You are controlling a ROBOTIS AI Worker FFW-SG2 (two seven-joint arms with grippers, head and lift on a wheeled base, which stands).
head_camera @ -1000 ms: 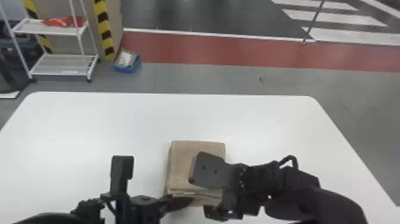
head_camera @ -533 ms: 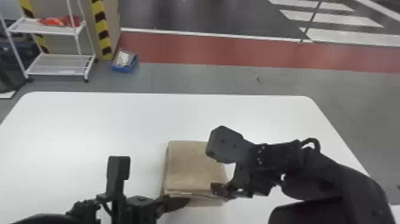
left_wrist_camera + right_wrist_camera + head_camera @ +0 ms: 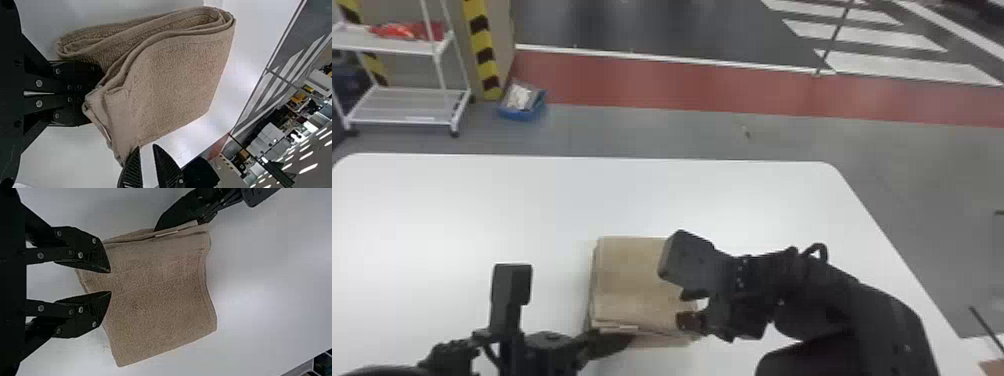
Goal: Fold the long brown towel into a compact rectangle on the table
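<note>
Our folded towel (image 3: 632, 285) on the bench (image 3: 532, 200), left gripper (image 3: 627, 340) with jaws clamping its edge, right gripper (image 3: 683, 307) with jaws partly closed

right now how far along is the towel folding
Mostly done, it seems: the towel is already a compact, layered stack on the table. In hand: the left gripper holds its near edge, while the right gripper is partly closed at its right side. Likely left: releasing that edge and squaring up the layers, which still stick out unevenly there.
</note>
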